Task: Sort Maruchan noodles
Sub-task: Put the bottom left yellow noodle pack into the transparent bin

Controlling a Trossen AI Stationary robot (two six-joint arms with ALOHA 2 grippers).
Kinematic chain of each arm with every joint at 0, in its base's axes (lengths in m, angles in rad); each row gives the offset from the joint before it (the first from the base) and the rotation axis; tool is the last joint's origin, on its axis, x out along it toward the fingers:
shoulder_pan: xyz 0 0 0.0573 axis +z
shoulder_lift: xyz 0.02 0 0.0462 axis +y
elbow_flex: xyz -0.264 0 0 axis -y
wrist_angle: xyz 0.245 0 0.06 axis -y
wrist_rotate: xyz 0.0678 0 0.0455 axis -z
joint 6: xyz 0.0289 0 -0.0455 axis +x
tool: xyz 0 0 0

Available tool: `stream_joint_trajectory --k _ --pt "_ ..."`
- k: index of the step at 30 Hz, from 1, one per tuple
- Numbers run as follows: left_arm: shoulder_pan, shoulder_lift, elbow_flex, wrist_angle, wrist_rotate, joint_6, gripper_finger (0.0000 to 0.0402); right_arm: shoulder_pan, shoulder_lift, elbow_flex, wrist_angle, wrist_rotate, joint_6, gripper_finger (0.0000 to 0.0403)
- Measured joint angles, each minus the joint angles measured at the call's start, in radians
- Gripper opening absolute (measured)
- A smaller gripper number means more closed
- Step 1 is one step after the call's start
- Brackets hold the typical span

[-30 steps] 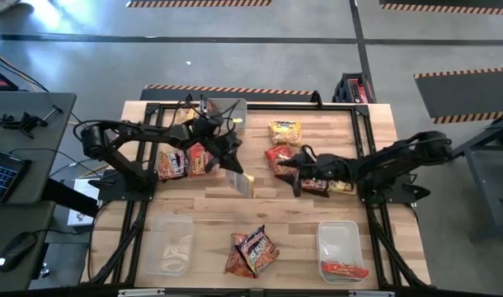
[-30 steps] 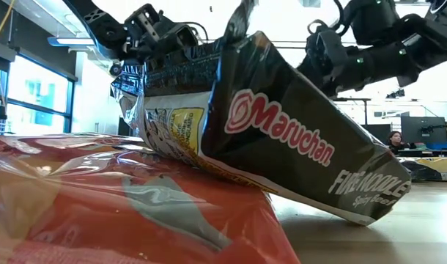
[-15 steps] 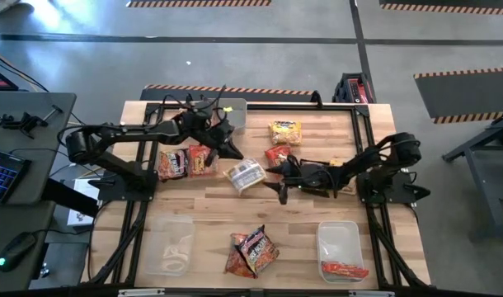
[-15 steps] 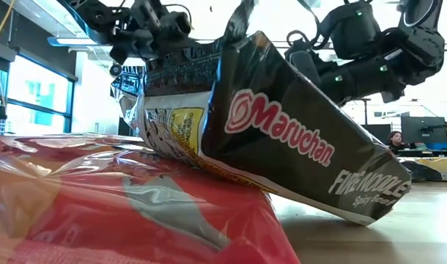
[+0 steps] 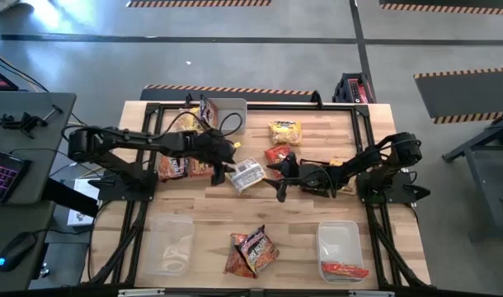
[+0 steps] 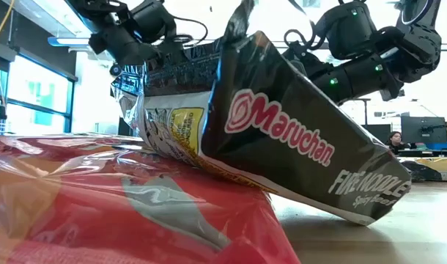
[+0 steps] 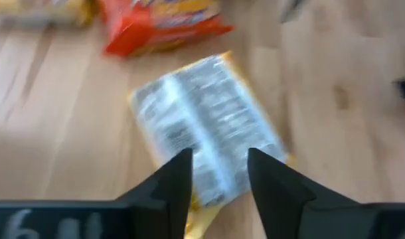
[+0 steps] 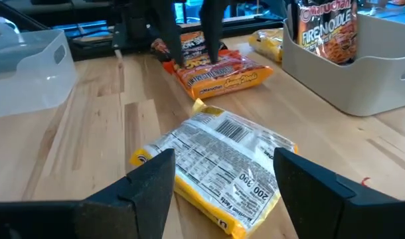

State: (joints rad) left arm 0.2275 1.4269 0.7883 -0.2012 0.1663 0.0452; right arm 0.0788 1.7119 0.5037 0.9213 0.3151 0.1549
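A yellow Maruchan noodles packet (image 5: 246,175) lies flat near the table's middle, its white printed back up (image 7: 209,133). My left gripper (image 5: 228,167) hovers open just left of it, its fingers (image 7: 179,179) astride the packet's nearest end and holding nothing. My right gripper (image 5: 278,183) stands open to the packet's right and points at it (image 8: 216,166), a short way off. More packets lie about: a yellow one (image 5: 284,131), a red one (image 5: 276,153) and red-orange ones (image 5: 184,162).
A far bin (image 5: 232,111) holds a dark packet (image 8: 322,26). A clear bin (image 5: 171,244) stands near left, and a near-right bin (image 5: 340,239) holds a red packet. A pile of dark and red packets (image 5: 251,252) lies at the near edge, filling the low view (image 6: 297,147).
My left gripper had the yellow packet hanging on edge below it. It laid the packet flat on the table and let go, drawing back a little toward the left. My right gripper has moved left toward the packet.
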Motion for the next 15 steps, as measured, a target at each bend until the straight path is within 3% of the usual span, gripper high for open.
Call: stream_joint_trajectory --k 4,9,12,15 --pt "0.03 0.046 0.001 -0.061 -0.067 -0.091 0.0149 0.001 0.0 0.0 -0.004 -0.001 0.001 0.0239" --pt "0.046 0.169 0.0 -0.053 -0.045 -0.093 0.0112 0.0 0.0 0.0 -0.016 -0.036 0.002 0.0238" --pt "0.046 0.234 0.001 -0.025 0.01 -0.082 0.0078 0.001 -0.02 0.0 -0.051 -0.057 0.041 0.0232" --pt "0.03 0.268 0.002 0.019 0.131 -0.085 0.0045 0.001 -0.07 0.0 -0.173 -0.063 0.123 0.0218"
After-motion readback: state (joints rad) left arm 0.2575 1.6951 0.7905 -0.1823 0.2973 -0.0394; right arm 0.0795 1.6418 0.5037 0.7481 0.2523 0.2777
